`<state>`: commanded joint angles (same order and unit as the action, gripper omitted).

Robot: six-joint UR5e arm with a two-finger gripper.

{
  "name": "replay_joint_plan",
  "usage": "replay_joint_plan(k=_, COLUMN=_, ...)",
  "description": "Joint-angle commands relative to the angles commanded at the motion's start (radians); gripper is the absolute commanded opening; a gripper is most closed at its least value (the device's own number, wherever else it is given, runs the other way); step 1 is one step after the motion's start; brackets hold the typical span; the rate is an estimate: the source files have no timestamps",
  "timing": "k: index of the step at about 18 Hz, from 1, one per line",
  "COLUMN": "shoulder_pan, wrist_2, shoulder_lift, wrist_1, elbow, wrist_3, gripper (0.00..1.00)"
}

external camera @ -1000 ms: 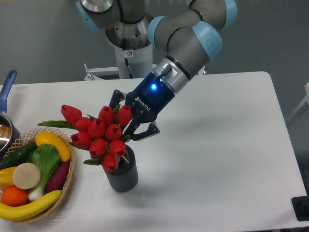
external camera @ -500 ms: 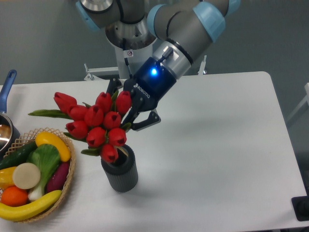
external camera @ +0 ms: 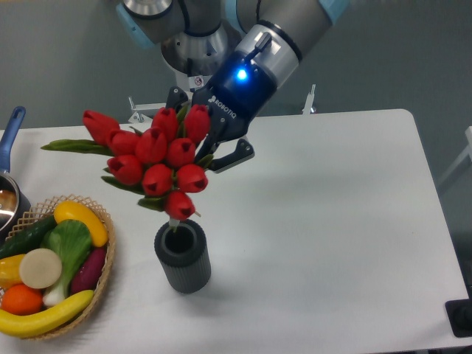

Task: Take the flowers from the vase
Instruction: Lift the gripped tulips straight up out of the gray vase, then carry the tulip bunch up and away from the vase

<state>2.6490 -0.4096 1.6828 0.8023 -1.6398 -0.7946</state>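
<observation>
The flowers (external camera: 158, 162), a bunch of red tulip buds with green leaves, hang in the air above the vase (external camera: 182, 258), a dark grey ribbed cup on the white table. Only the pale stem end still reaches down to the vase's rim. My gripper (external camera: 203, 151) is shut on the flowers from behind, its black fingers (external camera: 234, 156) showing to the right of the buds. The grip point itself is hidden by the blooms.
A wicker basket (external camera: 99, 284) of toy fruit and vegetables sits at the front left. A pot with a blue handle (external camera: 10, 133) is at the left edge. The table's (external camera: 332, 221) right half is bare white surface.
The gripper has risen with the flowers. The bunch has lifted out of the vase, whose open mouth now shows. The vase has stayed in place.
</observation>
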Motion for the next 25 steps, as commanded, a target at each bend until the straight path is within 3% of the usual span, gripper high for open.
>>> replay_joint_plan(k=9, shoulder_pan=0.160, wrist_2=0.002, shoulder_lift=0.020, wrist_1=0.000, elbow=-0.005, wrist_3=-0.126, gripper=0.38)
replay_joint_plan(k=14, shoulder_pan=0.227, wrist_2=0.045, shoulder_lift=0.069, wrist_1=-0.002, elbow=-0.015, wrist_3=-0.218, gripper=0.38)
replay_joint_plan(k=25, shoulder_pan=0.239, wrist_2=0.046, shoulder_lift=0.071, wrist_1=-0.003, elbow=-0.043, wrist_3=-0.232, gripper=0.38)
